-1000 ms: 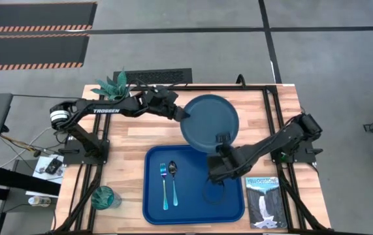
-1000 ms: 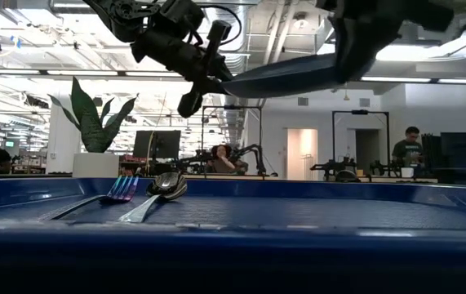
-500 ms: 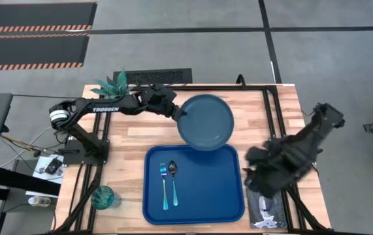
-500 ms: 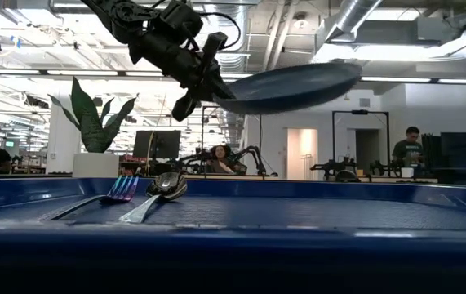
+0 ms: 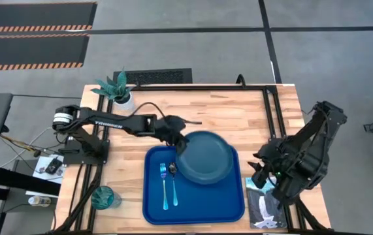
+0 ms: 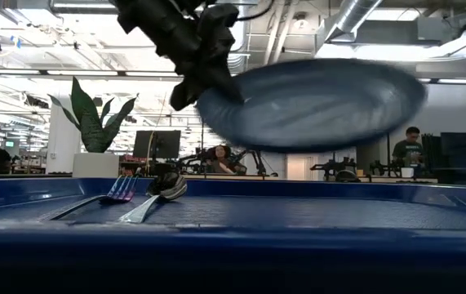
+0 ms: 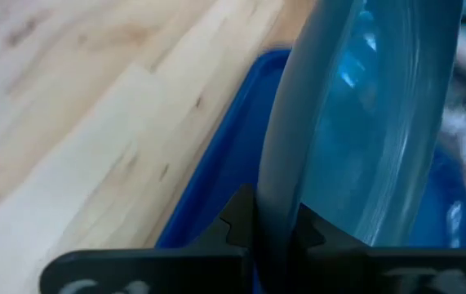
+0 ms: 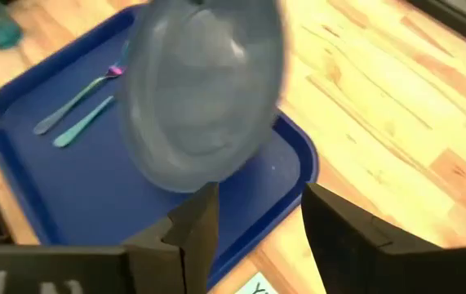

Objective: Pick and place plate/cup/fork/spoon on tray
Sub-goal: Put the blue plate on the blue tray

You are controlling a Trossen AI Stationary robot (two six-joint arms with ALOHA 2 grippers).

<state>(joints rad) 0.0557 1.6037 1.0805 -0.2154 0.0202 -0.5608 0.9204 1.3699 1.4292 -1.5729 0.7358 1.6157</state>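
Note:
The teal-blue plate (image 5: 206,158) hangs above the blue tray (image 5: 196,209); it also shows in the low view (image 6: 314,102). My left gripper (image 5: 177,137) is shut on the plate's left rim. The fork (image 5: 163,186) and the spoon (image 5: 173,177) lie side by side on the left part of the tray floor. The teal-green cup (image 5: 104,196) stands on the table left of the tray. My right gripper (image 8: 257,204) is open and empty at the table's right side (image 5: 262,171), right of the tray. My left gripper pinches the plate's rim (image 7: 275,214) between its two fingers, at the plate's left far edge. The fingers come from the table's left and far side, slanting down. The plate is tilted and lifted clear of the tray.
A white pot with a teal plant (image 5: 117,88) stands at the far left corner. A book with a waterfall cover (image 5: 264,207) lies right of the tray, partly under my right arm. Bare wood lies far of the tray.
My left gripper has carried the plate from the table's far side toward the near edge and down, so it now hangs over the tray. My right gripper has drawn away from the plate's near rim toward the table's right edge.

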